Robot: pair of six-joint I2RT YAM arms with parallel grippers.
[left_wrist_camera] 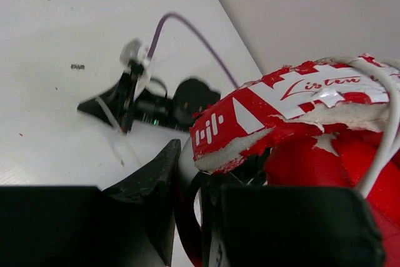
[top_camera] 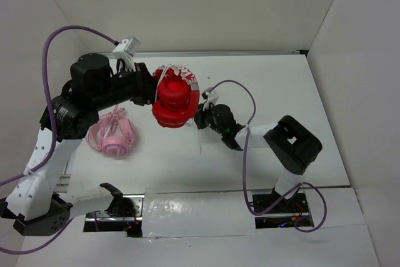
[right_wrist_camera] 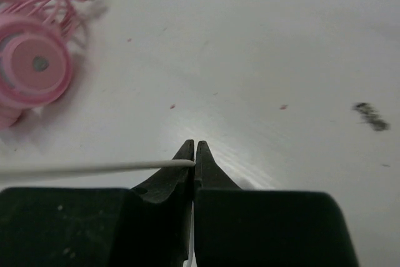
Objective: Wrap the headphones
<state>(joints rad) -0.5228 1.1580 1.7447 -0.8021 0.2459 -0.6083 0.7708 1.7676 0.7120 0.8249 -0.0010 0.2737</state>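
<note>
One red pair of headphones is held high above the desk, clenched by its band in the left tool. Just right of the headphones, the right tool is pinched tight on the one white cable. Wrapping looks under way; next, the cable likely needs carrying round the cups, kept taut. One pink pair lies left of the headphones.
</note>
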